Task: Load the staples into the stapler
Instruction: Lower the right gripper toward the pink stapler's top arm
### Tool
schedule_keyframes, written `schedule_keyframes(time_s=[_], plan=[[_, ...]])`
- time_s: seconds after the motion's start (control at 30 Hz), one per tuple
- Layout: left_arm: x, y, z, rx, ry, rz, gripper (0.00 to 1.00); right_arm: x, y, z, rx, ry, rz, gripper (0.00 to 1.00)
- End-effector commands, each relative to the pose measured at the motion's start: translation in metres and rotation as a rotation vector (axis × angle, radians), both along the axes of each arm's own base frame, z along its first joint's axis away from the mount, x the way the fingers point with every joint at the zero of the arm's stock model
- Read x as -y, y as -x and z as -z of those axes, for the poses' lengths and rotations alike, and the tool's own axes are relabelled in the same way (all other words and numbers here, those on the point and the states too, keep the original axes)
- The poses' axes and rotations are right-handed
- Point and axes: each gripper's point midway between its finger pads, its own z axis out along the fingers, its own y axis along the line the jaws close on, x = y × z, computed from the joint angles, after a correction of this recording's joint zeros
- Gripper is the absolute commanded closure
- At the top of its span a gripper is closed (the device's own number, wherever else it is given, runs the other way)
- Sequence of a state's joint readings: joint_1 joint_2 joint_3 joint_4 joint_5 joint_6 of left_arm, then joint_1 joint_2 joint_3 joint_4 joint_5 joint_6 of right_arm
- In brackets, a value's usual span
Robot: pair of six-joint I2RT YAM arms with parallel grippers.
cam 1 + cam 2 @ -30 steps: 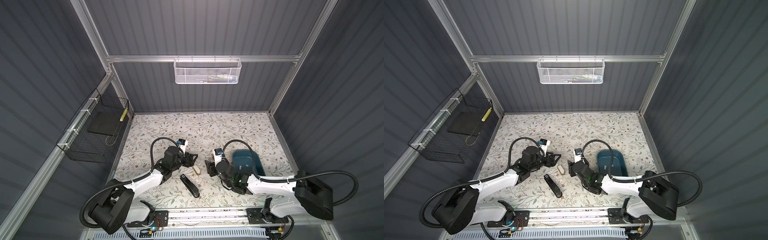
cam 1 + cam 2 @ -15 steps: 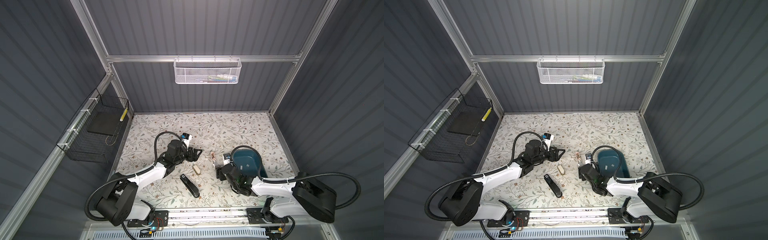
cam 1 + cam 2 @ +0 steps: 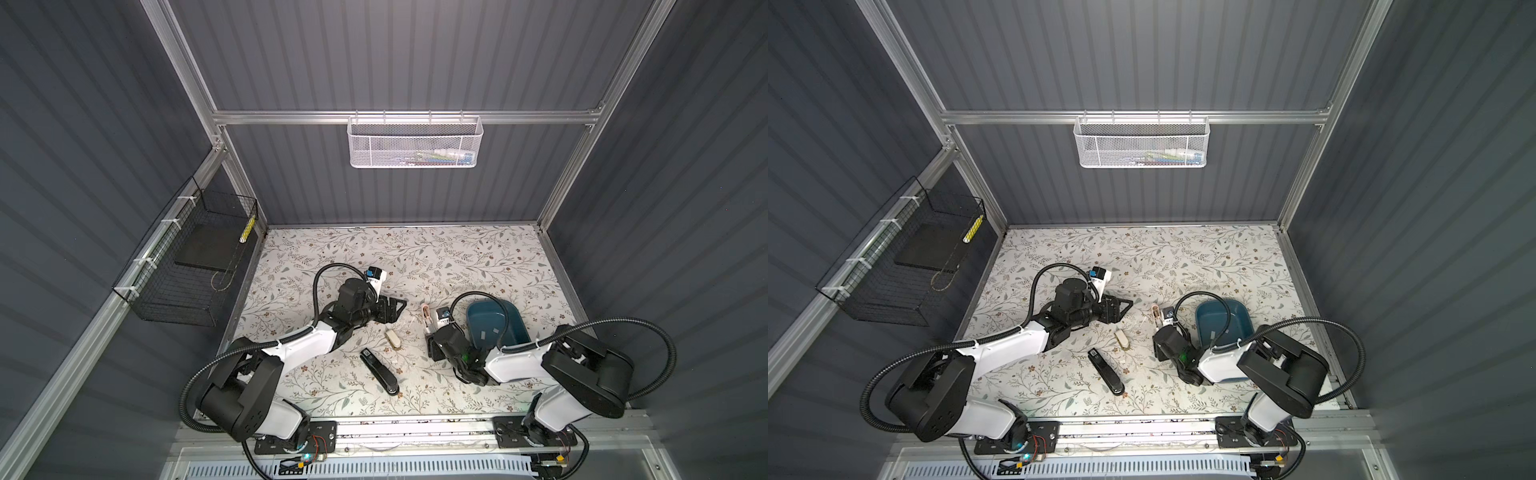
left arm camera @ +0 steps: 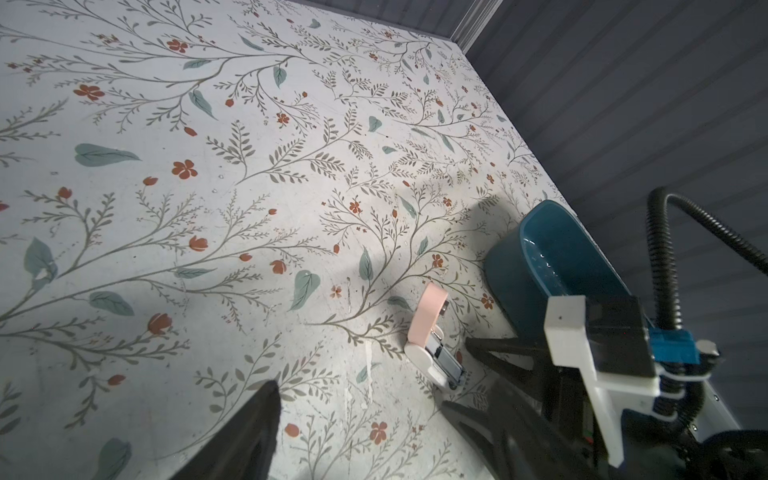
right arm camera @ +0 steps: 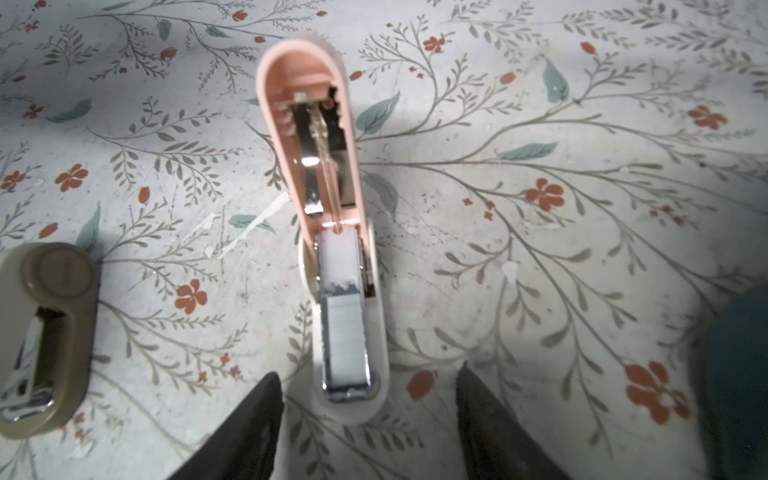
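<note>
In both top views the pink stapler (image 3: 425, 321) is sitting flipped open on the counter (image 3: 457, 257), just beside the blue tub (image 3: 515, 320). The right arm (image 3: 511, 365) is hovering at its near end and the left arm (image 3: 307, 349) is hanging off to the side. Two little grey strips of staples (image 3: 483, 333) are lying in the tub. A beige stapler (image 3: 392, 337) and a black stapler (image 3: 379, 371) are lying nearby. From up here I'm not making out how the right jaws are standing

The left wrist view is showing the left jaws spread wide, holding nothing, and pointing at the pink stapler from a little way off. The strips in the tub aren't showing from here

The right wrist view is giving what the others aren't. It's looking straight into the open channel, where a silvery strip (image 5: 345, 332) is sitting in the tray, and I'm reading that as staples already in. The right jaws are standing wide and empty, either side of the stapler's front end, not touching it as far as I can tell

So I'm guessing we're at the closing step. The next move is calling for the pink lid (image 5: 307, 124) swinging down onto the base, with something pinning the base so it isn't skidding
</note>
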State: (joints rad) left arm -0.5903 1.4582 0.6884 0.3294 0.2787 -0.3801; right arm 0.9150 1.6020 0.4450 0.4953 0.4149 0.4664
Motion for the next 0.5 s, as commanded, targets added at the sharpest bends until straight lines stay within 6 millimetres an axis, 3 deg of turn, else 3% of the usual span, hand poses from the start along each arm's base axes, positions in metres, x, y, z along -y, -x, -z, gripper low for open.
schedule_keyframes(time_s=[0.0, 0.2, 0.47], plan=[[0.011, -0.002, -0.002, -0.001, 0.021, 0.035, 0.21, -0.006, 0.003, 0.016, -0.038, 0.021, -0.043, 0.42], [0.017, -0.008, 0.013, -0.048, 0.03, 0.027, 0.21, -0.008, 0.009, 0.022, -0.035, -0.008, -0.074, 0.52], [0.026, -0.008, 0.02, -0.075, 0.064, 0.056, 0.21, 0.0, 0.022, 0.031, -0.022, 0.009, -0.082, 0.48]])
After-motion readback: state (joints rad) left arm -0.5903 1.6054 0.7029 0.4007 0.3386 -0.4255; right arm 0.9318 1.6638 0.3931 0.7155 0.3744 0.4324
